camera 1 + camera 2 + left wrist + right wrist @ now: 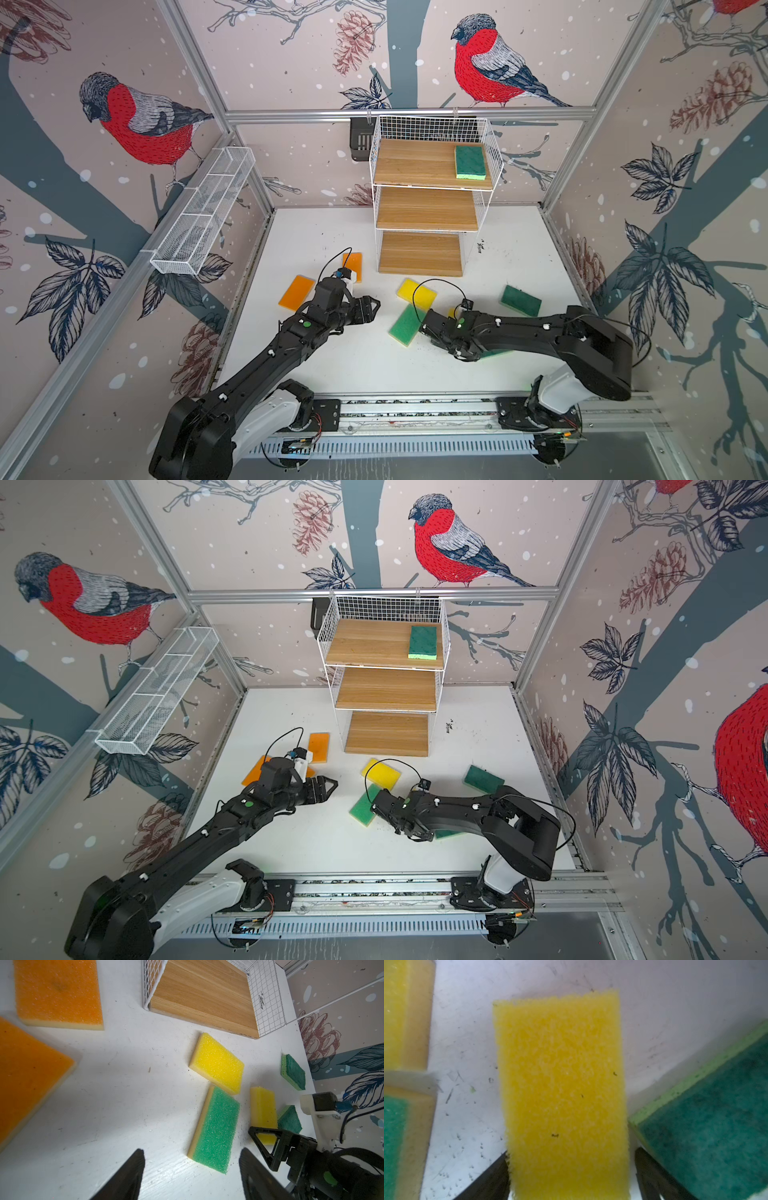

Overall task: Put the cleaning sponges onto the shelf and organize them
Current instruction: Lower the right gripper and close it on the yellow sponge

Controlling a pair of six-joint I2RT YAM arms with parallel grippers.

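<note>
The right gripper (571, 1155) stands low over the white bench (332, 365), right of its middle, jaws wide. A yellow sponge (560, 1084) lies flat on the bench between them, lengthwise, one finger along each long side. One finger (496, 1176) meets the sponge's edge and the other (652, 1176) shows a thin gap; the foam looks unsquashed. In both top views the arm covers nearly all of this sponge.

The left gripper (192, 1151) hovers left of the bench's middle, jaws apart with nothing between them. A green sponge with a pale foam side (215, 1130) lies just ahead of it, one end touching a second yellow sponge (217, 1064).

A dark green sponge (706, 1126) lies just beside the right gripper, mostly hidden under the arm in a top view. Another dark green sponge (521, 300) sits toward the bench's right edge. Two orange sponges lie toward the left edge, one (296, 293) clear and one (353, 266) partly behind the left wrist.

The shelf (428, 208) stands at the far edge, with a green sponge (470, 162) on the top board's right end.
</note>
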